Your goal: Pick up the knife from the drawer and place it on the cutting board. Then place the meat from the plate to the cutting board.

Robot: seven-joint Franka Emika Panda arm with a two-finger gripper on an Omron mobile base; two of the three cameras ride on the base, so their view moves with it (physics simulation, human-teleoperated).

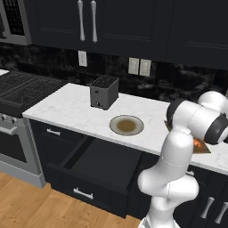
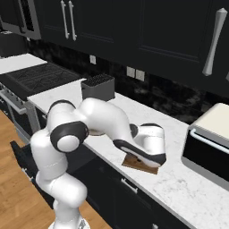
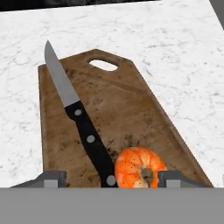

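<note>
1. While the arm reaches over the right end of the marble counter [image 1: 75, 111], the cutting board [image 3: 118, 122] lies flat on that counter; in the hand view it carries two items, and a corner of it shows under the hand in the right base view [image 2: 141, 164]
2. Knife [image 3: 81, 127]: lies on the cutting board, pale blade pointing toward the board's handle-hole end and reaching just past the board's edge, dark riveted handle toward the camera; the handle's end lies just beside the meat, contact not clear
3. Meat [image 3: 139, 168]: orange-red curled lump resting on the cutting board at its near end, between the two fingertips
4. Gripper [image 3: 111, 179]: fingertips stand wide apart, one on each side of the meat and the knife's handle end; neither fingertip visibly presses the meat, so nothing is held
5. Plate [image 1: 127, 125]: round dish on the counter in front of the toaster, brownish centre, pale rim, nothing on it
6. Drawer [image 1: 100, 167]: pulled out below the counter under the plate, interior dark, no contents visible; silver bar handle on its front
7. Toaster [image 1: 104, 91]: dark box standing on the counter behind the plate, well apart from the cutting board
8. Stove [image 1: 22, 89]: at the left end, beside the counter
</note>
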